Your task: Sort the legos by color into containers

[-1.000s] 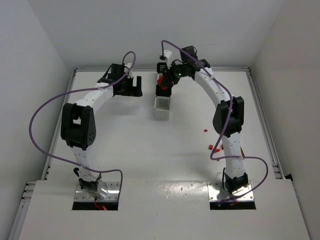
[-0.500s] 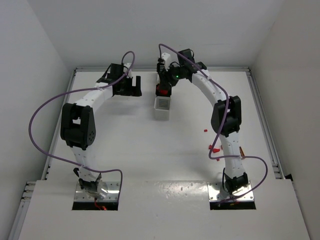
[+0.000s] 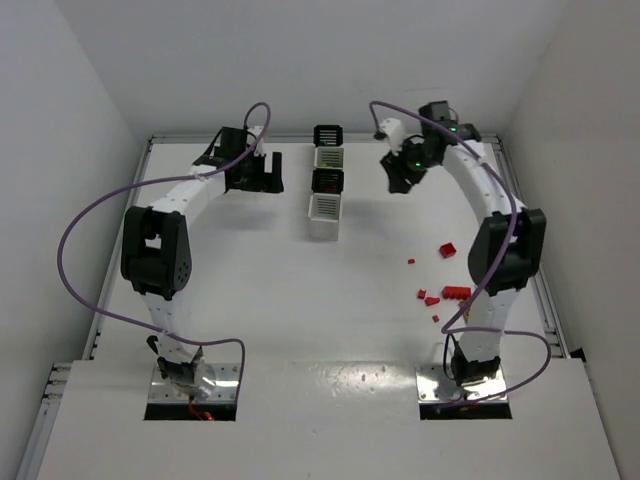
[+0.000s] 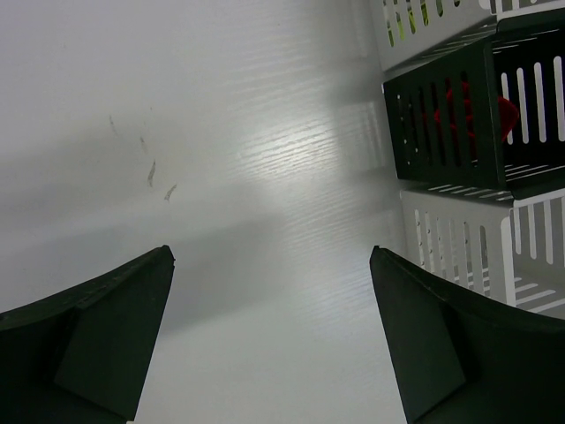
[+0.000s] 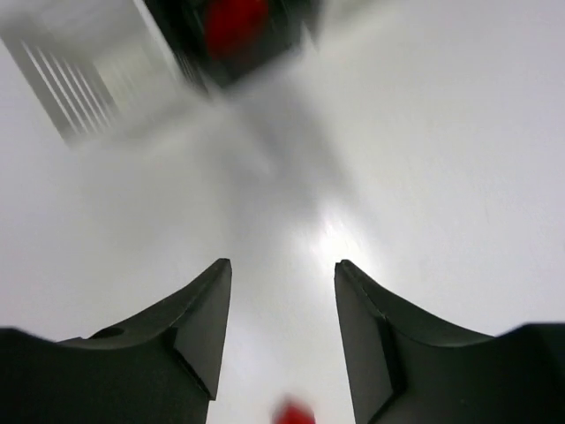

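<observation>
Four containers [image 3: 323, 220] in a row, my left gripper [image 4: 272, 254] spread wide, empty, beside them, my right gripper [image 5: 282, 265] parted, empty, red legos [image 3: 455, 293] loose on table [image 3: 300, 290]

We see a glossy white tabletop [image 3: 270, 290] edged with metal rails, enclosed by plain white walls [image 3: 90, 70] under soft glare.
</observation>
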